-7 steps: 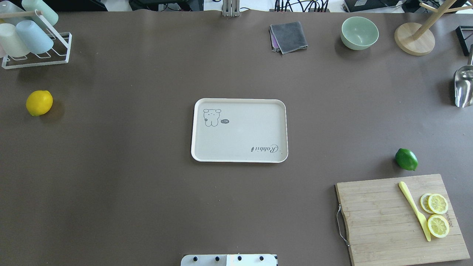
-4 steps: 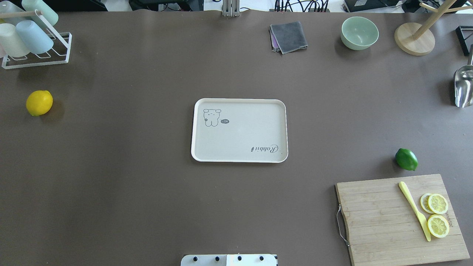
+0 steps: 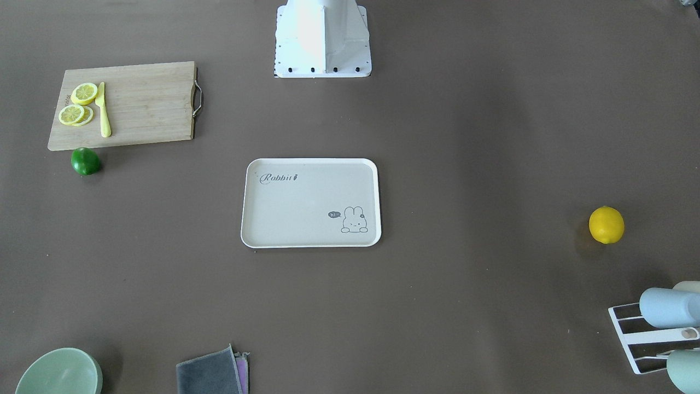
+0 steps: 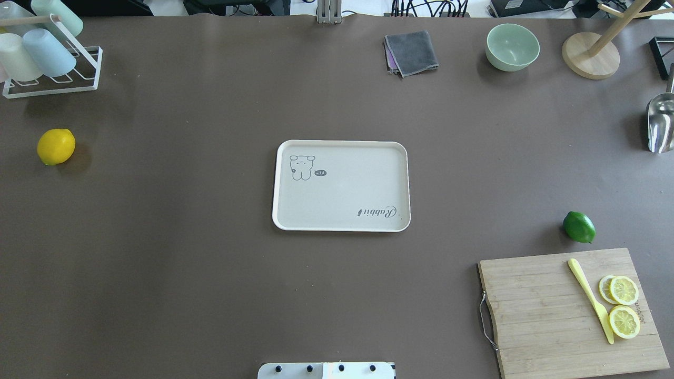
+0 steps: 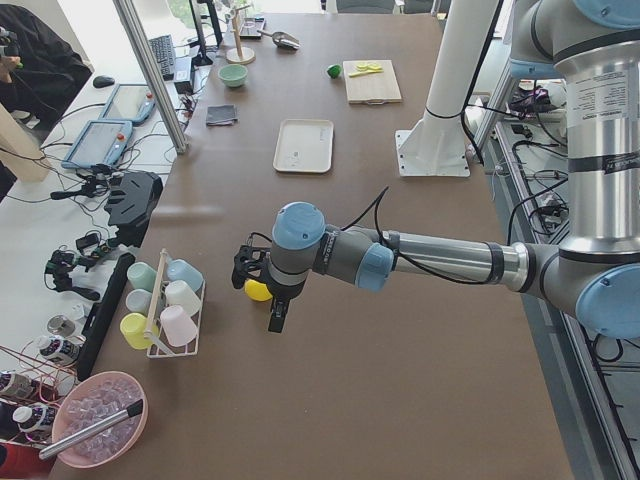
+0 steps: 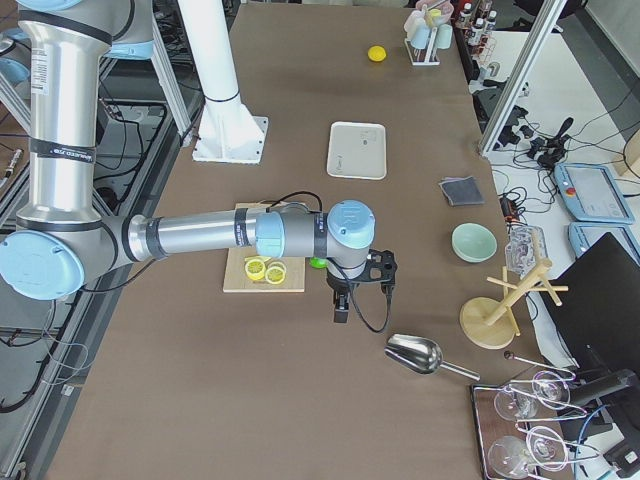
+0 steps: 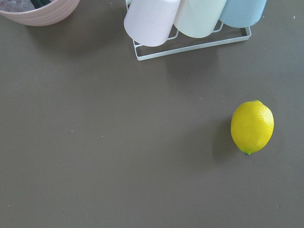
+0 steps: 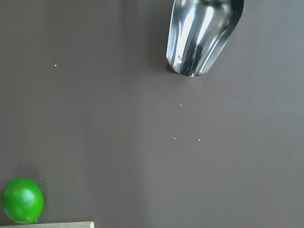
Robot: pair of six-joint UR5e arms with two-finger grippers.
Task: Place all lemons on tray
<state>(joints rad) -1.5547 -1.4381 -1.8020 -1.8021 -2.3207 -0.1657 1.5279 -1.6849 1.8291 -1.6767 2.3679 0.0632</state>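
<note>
The yellow lemon (image 4: 56, 146) lies on the brown table at the far left, near the cup rack; it also shows in the left wrist view (image 7: 252, 127). The green lemon (image 4: 579, 227) lies at the right, just beyond the cutting board, and shows in the right wrist view (image 8: 22, 200). The beige "Rabbit" tray (image 4: 342, 195) sits empty at the table's middle. My left gripper (image 5: 275, 318) hangs above the table next to the yellow lemon. My right gripper (image 6: 340, 305) hangs near the green lemon. Both show only in the side views, and they are wide open.
A wooden cutting board (image 4: 547, 316) at the front right bears lemon slices (image 4: 624, 305) and a yellow knife (image 4: 590, 300). A cup rack (image 4: 47, 58) stands at the back left. A grey cloth (image 4: 410, 52), green bowl (image 4: 512, 46), wooden stand (image 4: 590, 55) and metal scoop (image 4: 661, 123) are at the back right.
</note>
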